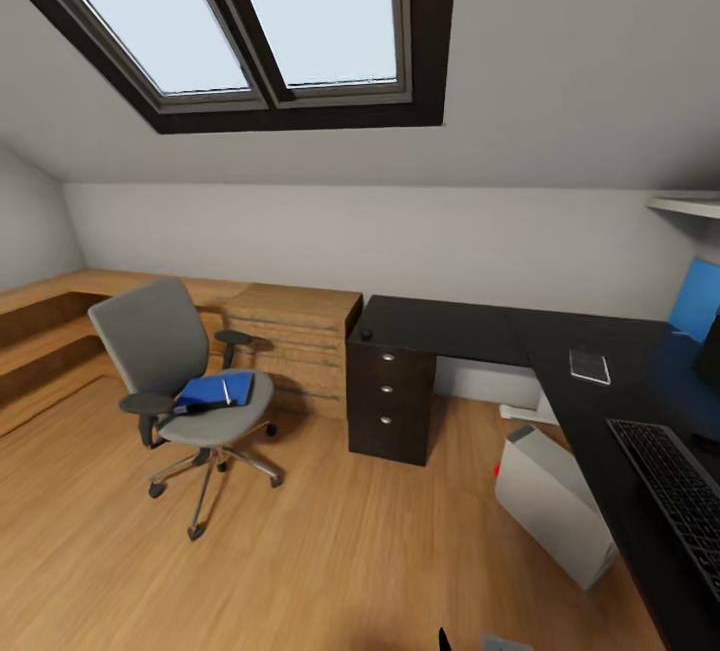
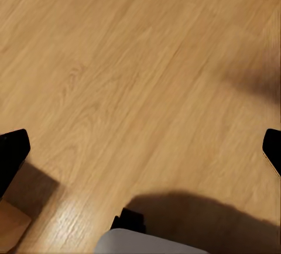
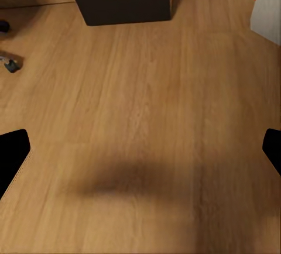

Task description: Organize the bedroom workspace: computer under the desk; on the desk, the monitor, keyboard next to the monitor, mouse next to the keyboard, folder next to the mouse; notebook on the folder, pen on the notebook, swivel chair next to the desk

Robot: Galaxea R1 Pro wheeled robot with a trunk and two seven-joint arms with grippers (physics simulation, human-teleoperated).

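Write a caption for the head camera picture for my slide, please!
Grey swivel chair carrying a blue folder stands on the wood floor, apart from the black desk under a skylight.

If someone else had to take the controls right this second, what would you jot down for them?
Left gripper and right gripper: both open, empty, hanging over bare wood floor.
Swivel chair stands out in the room, away from the desk. On its seat lie the blue folder and a thin white pen; I cannot make out the notebook apart from the folder.
Keyboard is on the desk. Computer stands on the floor at the desk's edge.
A small flat item lies on the desk; what it is I cannot tell.
Left: move the seat's items onto the desk and stack them, then bring the chair beside the desk.
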